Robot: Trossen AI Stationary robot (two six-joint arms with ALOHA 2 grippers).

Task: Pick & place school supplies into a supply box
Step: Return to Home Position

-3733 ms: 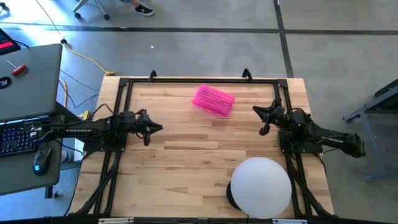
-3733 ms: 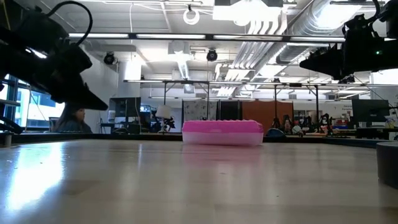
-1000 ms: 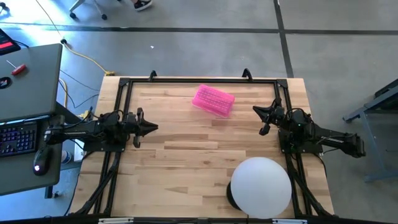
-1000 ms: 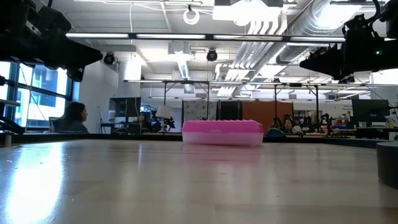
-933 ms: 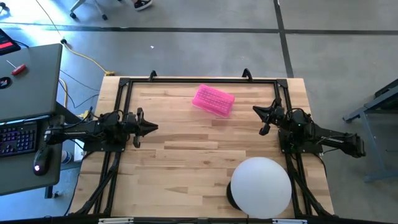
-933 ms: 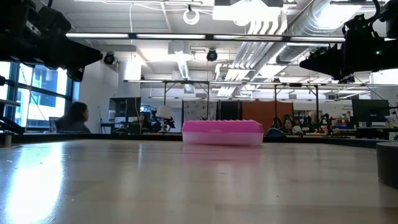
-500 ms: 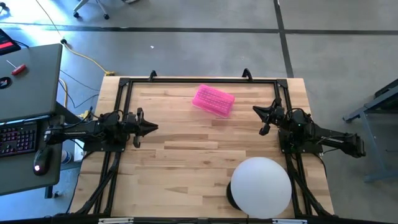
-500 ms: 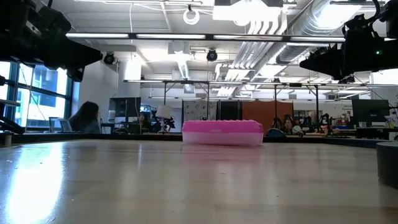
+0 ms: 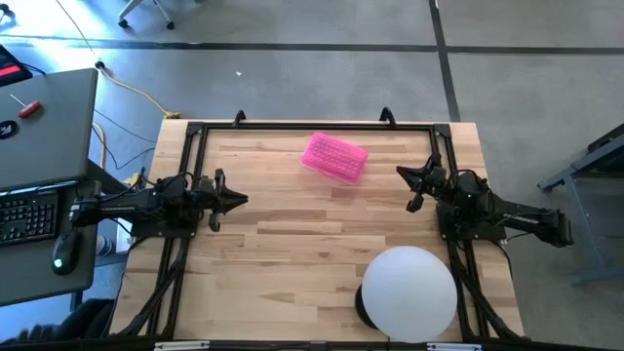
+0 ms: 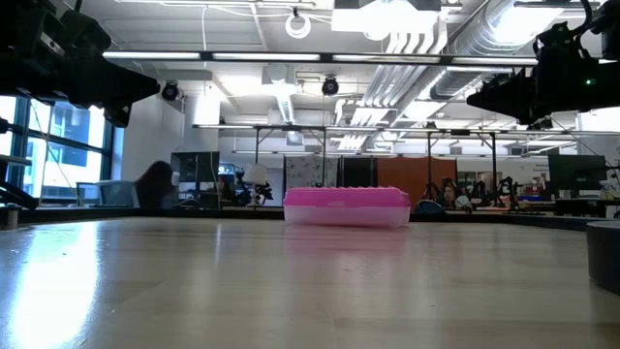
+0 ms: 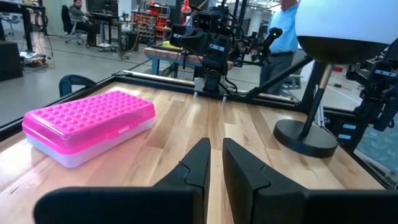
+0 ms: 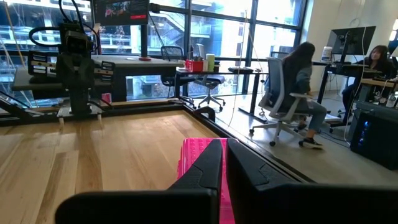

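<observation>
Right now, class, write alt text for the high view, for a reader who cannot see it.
A closed pink supply box lies near the far edge of a wooden table, seen from above. The left end effector and right end effector hang at opposite sides, apart from it, and a white dome stands near right.

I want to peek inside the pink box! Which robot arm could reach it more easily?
Probably right: the right gripper sits nearer the closed supply box than the left gripper. Both hold nothing.
</observation>
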